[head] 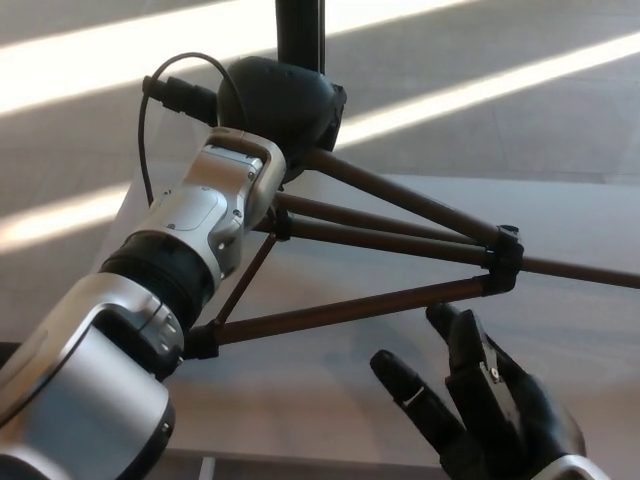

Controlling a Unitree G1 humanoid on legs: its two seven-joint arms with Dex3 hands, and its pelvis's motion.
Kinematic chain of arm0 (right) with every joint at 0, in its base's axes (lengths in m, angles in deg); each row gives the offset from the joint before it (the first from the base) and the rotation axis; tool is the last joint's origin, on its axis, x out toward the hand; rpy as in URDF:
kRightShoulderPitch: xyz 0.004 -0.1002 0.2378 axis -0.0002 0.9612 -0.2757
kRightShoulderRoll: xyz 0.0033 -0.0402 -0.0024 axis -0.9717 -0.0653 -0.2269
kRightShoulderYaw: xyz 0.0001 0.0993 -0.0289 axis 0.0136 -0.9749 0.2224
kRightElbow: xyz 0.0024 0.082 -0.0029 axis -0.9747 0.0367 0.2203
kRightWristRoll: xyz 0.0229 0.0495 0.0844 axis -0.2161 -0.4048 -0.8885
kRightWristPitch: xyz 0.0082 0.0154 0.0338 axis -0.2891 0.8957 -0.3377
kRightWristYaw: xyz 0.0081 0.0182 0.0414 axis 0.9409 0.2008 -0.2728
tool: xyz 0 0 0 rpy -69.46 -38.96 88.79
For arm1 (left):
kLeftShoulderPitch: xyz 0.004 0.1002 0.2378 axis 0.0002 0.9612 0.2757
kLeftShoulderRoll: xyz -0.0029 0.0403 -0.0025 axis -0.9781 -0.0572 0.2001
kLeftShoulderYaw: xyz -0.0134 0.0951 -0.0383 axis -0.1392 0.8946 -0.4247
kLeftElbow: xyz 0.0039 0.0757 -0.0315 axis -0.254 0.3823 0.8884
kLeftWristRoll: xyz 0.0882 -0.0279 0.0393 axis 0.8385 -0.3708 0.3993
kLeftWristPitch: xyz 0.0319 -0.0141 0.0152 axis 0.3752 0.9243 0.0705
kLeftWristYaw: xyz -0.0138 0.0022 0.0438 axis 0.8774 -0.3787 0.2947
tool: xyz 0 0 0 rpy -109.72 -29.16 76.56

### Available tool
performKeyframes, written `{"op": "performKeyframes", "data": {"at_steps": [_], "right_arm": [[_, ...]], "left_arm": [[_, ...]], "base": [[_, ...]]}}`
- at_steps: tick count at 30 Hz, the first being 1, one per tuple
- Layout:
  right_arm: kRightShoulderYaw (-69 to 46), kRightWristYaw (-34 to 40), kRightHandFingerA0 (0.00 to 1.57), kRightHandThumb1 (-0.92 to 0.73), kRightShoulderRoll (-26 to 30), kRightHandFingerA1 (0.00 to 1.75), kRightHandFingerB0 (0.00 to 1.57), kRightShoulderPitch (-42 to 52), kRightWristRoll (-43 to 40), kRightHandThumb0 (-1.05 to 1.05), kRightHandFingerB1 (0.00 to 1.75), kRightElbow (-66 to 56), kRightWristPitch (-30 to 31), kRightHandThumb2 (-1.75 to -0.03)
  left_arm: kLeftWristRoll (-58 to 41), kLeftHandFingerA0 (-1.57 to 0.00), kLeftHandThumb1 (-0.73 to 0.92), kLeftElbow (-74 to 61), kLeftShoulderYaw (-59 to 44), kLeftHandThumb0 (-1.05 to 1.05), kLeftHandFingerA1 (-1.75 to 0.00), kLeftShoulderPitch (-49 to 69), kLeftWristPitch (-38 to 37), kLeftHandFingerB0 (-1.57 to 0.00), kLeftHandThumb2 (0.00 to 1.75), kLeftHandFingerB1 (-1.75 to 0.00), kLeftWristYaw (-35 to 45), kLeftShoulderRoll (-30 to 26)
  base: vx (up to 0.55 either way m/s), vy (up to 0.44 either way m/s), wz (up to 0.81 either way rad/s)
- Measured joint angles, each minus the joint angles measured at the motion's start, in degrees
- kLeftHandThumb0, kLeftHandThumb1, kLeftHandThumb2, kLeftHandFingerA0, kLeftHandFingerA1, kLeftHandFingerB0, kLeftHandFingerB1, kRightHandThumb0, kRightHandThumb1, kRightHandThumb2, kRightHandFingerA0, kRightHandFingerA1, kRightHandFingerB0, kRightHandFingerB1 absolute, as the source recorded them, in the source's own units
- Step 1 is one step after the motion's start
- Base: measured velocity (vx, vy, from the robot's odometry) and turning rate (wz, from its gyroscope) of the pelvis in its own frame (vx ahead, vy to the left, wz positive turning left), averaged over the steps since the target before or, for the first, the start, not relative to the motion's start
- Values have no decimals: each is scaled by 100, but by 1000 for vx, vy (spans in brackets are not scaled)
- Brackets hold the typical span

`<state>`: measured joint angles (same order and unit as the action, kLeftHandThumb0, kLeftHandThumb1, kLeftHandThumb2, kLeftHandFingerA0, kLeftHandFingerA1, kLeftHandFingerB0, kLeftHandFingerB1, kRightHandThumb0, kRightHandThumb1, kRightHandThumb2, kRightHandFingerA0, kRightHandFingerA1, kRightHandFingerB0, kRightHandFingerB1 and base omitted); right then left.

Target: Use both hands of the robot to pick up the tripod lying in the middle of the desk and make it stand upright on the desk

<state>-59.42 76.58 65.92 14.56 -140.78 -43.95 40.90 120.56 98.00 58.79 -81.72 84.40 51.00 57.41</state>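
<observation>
Desk (590, 215): pale top filling the lower half of the head view; beyond its far edge, grey floor crossed by bands of sunlight.
Left arm (150, 290): large silver and black forearm running up from the lower left corner to the tripod's hub, with a black cable looping above the wrist.
Tripod (400, 245): off the desk surface at its upper end. The dark hub (285, 95) sits high in the picture with the centre column rising out of frame above it. The brown legs fan out to the right and downward. One leg runs off the right edge past a black clamp (503, 258).
Right hand (480, 400): lower right corner, fingers spread, holding nothing. It lies just under the lowest leg, close to it but apart as far as can be seen.
Left hand (270, 110): hidden behind the wrist and hub. Fingers cannot be told, though it appears to bear the hub.
Progress: lift judged under way, with the head end raised.
Outstanding: whether any leg tip rests on the desk is not visible. The legs look to need setting down and the tripod releasing so it stands alone. Second-hand support is not yet made.
</observation>
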Motion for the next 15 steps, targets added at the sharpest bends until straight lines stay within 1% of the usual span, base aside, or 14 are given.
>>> {"op": "performKeyframes", "data": {"at_steps": [1, 2, 3, 4, 5, 6, 7, 8, 9, 11, 12, 13, 14, 15], "right_arm": [[-75, -23, 41, -74, -1, 72, 46, -98, 28, -59, 44, 122, -17, -62], [-178, -59, 40, -74, -4, 73, 45, -201, 65, -59, 45, 266, -51, -62], [-245, -90, 40, -74, -10, 73, 45, -262, 101, -59, 45, 361, -78, -62], [-324, -134, 40, -74, -20, 73, 46, -337, 138, -58, 46, 477, -109, -62], [-368, -158, 40, -74, -27, 74, 48, -384, 159, -59, 47, 550, -127, -62], [-445, -201, 43, -73, -40, 74, 49, -465, 198, -59, 45, 664, -163, -62], [-507, -233, 41, -74, -41, 75, 47, -559, 251, -60, 45, 776, -196, -62], [-549, -253, 42, -62, -41, 75, 43, -629, 294, -65, 50, 851, -221, -75], [-606, -282, 43, -75, -40, 77, 49, -740, 350, -58, 48, 972, -248, -62], [-728, -334, 43, -76, -40, 77, 49, -984, 454, -58, 47, 1228, -315, -62], [-748, -350, 44, -76, -40, 78, 47, -1052, 504, -58, 46, 1306, -339, -62], [-752, -376, 43, -75, -40, 78, 46, -1104, 566, -58, 47, 1375, -365, -62], [-753, -399, 41, -75, -43, 76, 47, -1131, 617, -57, 48, 1448, -387, -62], [-752, -416, 40, -75, -45, 77, 46, -1139, 660, -58, 49, 1503, -406, -62]], "left_arm": [[-1, -92, 55, -31, -7, -16, -168, 3, -1, -78, 94, -128, -11, -1], [-4, -91, 56, -63, -19, -21, -160, 8, -1, -79, 94, -122, -19, -5], [-6, -91, 56, -82, -30, -21, -160, 12, -2, -79, 94, -122, -26, -6], [-5, -90, 59, -106, -40, -20, -142, 17, -2, -79, 92, -104, -28, -11], [-3, -90, 58, -119, -40, -19, -144, 20, -2, -79, 92, -109, -28, -14], [-1, -91, 58, -146, -40, -19, -146, 26, -1, -79, 92, -108, -28, -20], [1, -91, 59, -177, -40, -19, -142, 34, 0, -79, 89, -106, -28, -30], [3, -91, 58, -211, -39, -19, -149, 40, 0, -79, 89, -112, -28, -36], [6, -92, 58, -251, -39, -21, -158, 50, 1, -81, 90, -116, -28, -49], [8, -95, 58, -315, -40, -19, -162, 64, 1, -81, 89, -118, -28, -69], [7, -94, 59, -331, -44, -21, -159, 68, 1, -82, 87, -111, -28, -74], [8, -91, 61, -343, -44, -21, -149, 70, 1, -79, 85, -99, -28, -77], [9, -90, 62, -356, -44, -21, -152, 70, 4, -79, 84, -100, -28, -82], [12, -91, 63, -364, -44, -20, -145, 70, 6, -79, 86, -97, -28, -86]], "base": [[0, 0, 0], [0, 0, 0], [0, 0, 0], [0, 0, 0], [0, 0, 0], [0, 0, 0], [0, 0, 0], [0, 0, 0], [0, 0, 0], [0, 0, 0], [0, 0, 0], [0, 0, 0], [0, 0, 0], [0, 0, 0]]}}
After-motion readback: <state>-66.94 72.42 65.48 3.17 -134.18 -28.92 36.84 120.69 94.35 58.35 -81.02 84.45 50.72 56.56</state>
